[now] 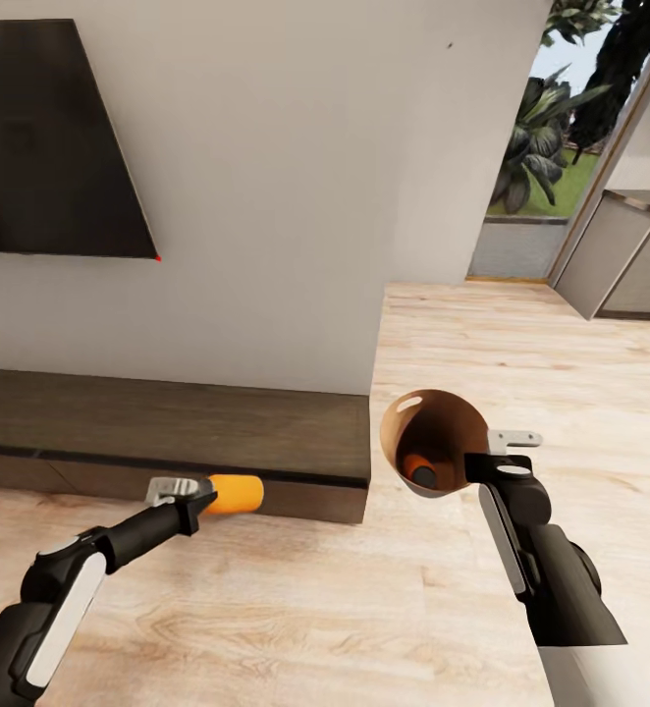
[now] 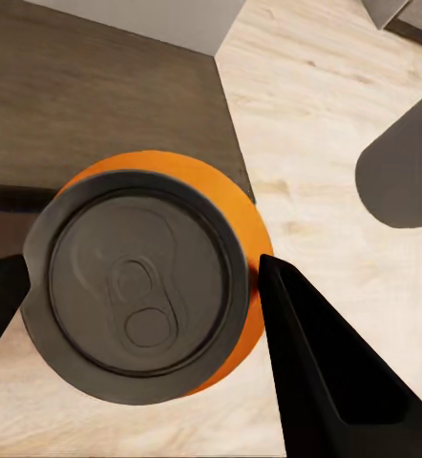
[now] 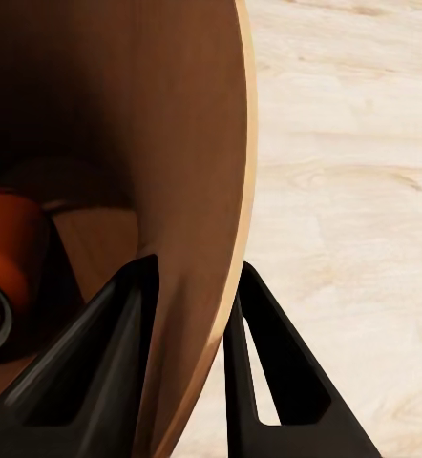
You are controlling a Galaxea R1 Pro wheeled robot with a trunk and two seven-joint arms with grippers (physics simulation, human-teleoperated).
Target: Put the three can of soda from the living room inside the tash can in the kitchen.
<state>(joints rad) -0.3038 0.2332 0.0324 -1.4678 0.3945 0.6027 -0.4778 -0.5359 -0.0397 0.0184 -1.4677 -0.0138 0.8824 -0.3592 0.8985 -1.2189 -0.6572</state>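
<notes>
My left gripper clamps a soda can; my right gripper pinches the trash can rim, seemingly one can inside.

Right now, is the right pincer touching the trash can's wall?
Touching. The right wrist view shows the right pincer clamped on the trash can wall, one finger inside, one outside, no gap visible.

From head height we look forward and down over both arms toward the white wall, the black TV and the plank floor. Our left wrist camera sits very close behind the soda can, which the head view also catches. Our right wrist camera peers along the trash can wall, equally close, sharing that bin and floor.
</notes>
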